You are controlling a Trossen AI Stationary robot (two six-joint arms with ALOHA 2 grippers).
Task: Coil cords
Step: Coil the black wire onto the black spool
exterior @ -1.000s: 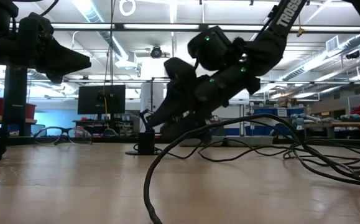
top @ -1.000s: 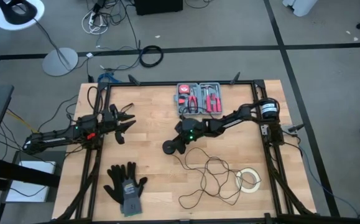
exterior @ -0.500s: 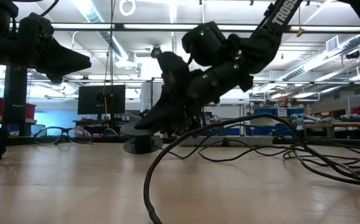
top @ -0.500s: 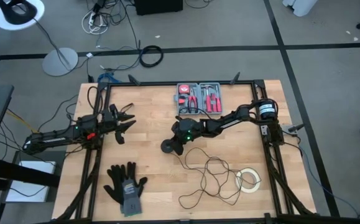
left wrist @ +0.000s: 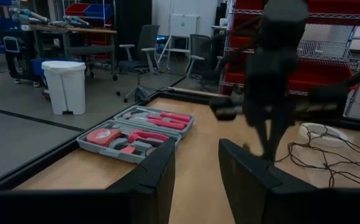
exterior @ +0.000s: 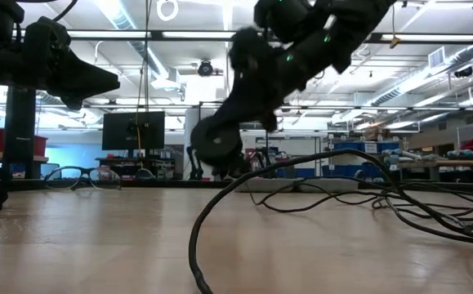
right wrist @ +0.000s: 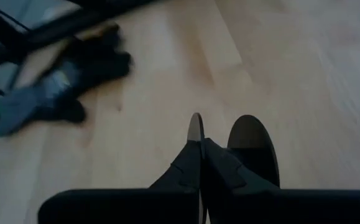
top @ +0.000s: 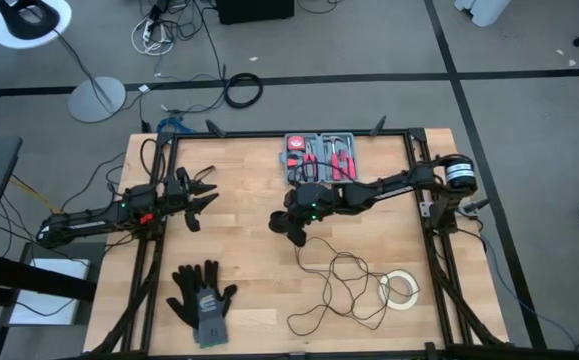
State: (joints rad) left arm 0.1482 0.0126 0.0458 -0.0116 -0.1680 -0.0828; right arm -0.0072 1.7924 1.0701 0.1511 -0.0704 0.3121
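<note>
The cord (top: 341,282) is a thin black wire lying in loose loops on the wooden table right of the middle; in the low view the cord (exterior: 301,166) arches over the tabletop. Its round black disc (exterior: 216,144) hangs above the table with my right gripper (top: 294,227) shut on it. My left gripper (top: 205,196) hovers open over the table's left side, with nothing between its fingers (left wrist: 148,180). My right gripper pinches the disc between its two fingers, which lie on the disc's flat faces; the disc's thin rim (right wrist: 195,126) sticks out past the fingertips. The fingers slant down from the table's right side. The disc stands on edge, lifted clear, and the wire trails down to the table.
An open grey tool case (top: 321,160) with red-handled tools sits at the far middle. A white tape roll (top: 400,290) lies near the front right, beside the wire loops. A pair of black gloves (top: 204,297) lies at the front left.
My right gripper has shut on the disc and gone up. The disc, which lay flat on the table, now hangs clear of it on edge, and the wire's end has come up with it.
</note>
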